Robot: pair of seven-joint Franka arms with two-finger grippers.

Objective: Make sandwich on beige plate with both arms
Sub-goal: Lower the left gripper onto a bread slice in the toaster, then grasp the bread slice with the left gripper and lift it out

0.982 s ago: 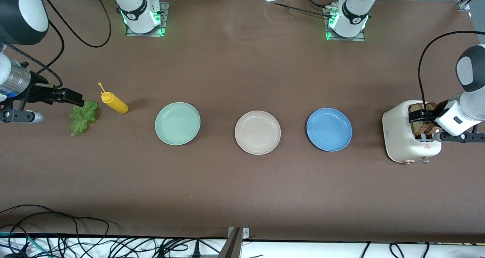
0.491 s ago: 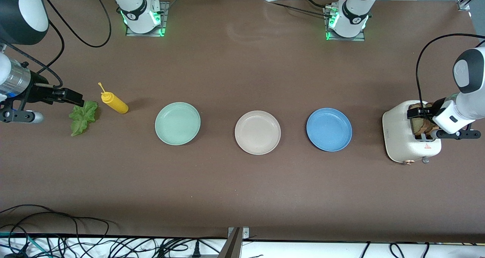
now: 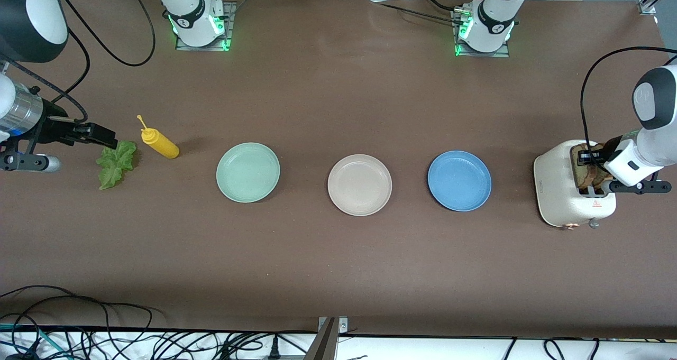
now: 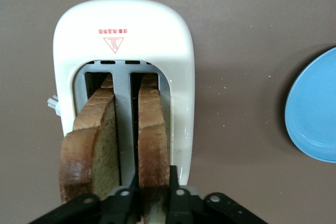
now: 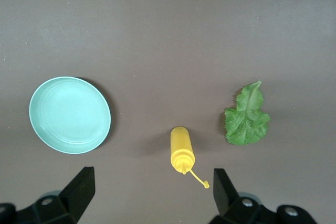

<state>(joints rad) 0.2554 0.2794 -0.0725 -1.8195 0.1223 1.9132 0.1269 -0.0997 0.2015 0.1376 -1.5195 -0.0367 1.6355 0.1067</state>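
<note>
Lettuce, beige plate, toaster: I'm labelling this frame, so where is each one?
Lettuce (image 3: pixel 115 164), front view, middle of the leaf.
Beige plate (image 3: pixel 359 184), front view, bare centre of the dish.
Toaster (image 3: pixel 555 188), front view, white side wall.

toaster (image 4: pixel 176 51): glossy plastic | table (image 3: pixel 338 270): matt brown | bread (image 4: pixel 152 145): rough crust

Left arm reaches down at its own end of the table — left gripper (image 4: pixel 153 195) pointing downward, its 2 fingers (image 4: pixel 176 192) pinched on 1 bread slice (image 4: pixel 152 145). Right arm waits at its own end — right gripper (image 5: pixel 152 192) aloft, fingers spread wide, nothing between them.
</note>
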